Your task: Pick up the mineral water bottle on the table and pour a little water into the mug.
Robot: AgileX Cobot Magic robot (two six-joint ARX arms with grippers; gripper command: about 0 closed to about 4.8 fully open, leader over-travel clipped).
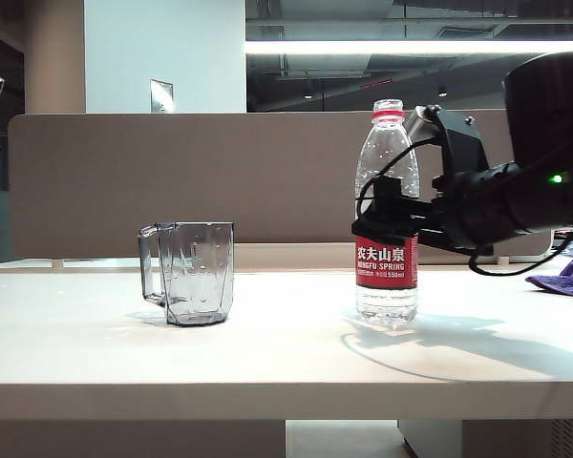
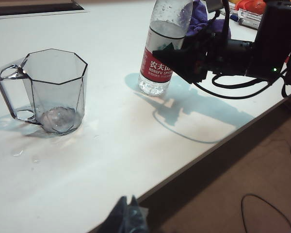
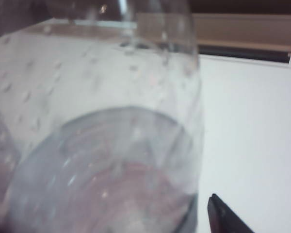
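Observation:
The mineral water bottle [image 1: 387,215] stands upright on the table [image 1: 267,353], right of centre, with a red neck ring and a red label. Clear water [image 2: 166,42] shows inside it. My right gripper [image 1: 386,227] reaches in from the right at label height, open, one finger on each side of the bottle [image 2: 160,53]. In the right wrist view the bottle [image 3: 102,141] fills the picture and one dark fingertip [image 3: 220,216] stands just apart from it. The grey faceted mug [image 1: 199,272] [image 2: 56,87] stands to the left, handle pointing away from the bottle. My left gripper [image 2: 127,208] hangs over the front edge, tips together, holding nothing.
A purple cloth [image 1: 568,275] lies at the table's right end. A brown partition [image 1: 220,172] runs behind the table. Small drops of water [image 2: 18,153] lie on the table [image 2: 111,145] beside the mug. Cables [image 2: 233,90] trail from the right arm.

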